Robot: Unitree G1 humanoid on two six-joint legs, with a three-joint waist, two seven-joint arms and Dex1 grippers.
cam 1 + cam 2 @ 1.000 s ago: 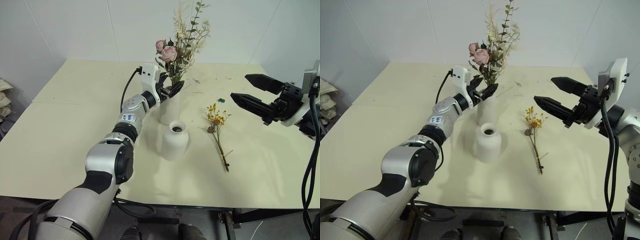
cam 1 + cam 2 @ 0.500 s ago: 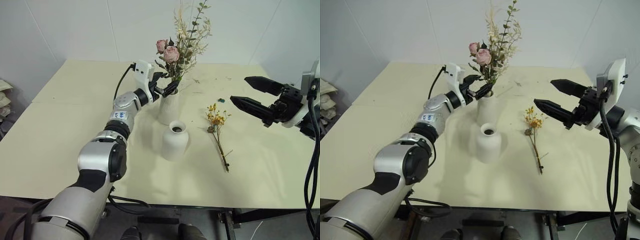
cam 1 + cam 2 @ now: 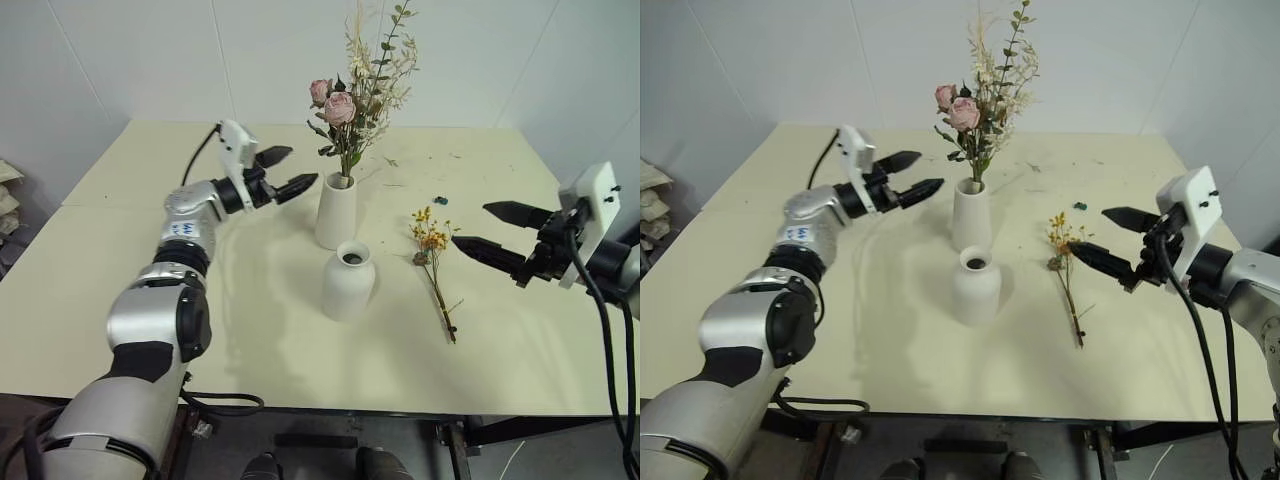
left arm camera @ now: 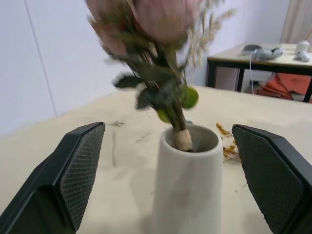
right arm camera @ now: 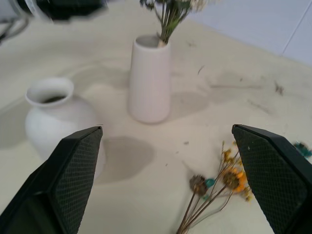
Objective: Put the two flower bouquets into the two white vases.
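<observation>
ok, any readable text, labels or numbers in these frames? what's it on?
No text can be read here.
White sticker with blue print on the left forearm: too small and blurred to read.
Tall vase, short vase, both bouquets and the table: no text or marks.

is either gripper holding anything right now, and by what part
Nothing is held. The left gripper is open beside the rose bouquet; the right gripper is open near the yellow sprig.
</observation>
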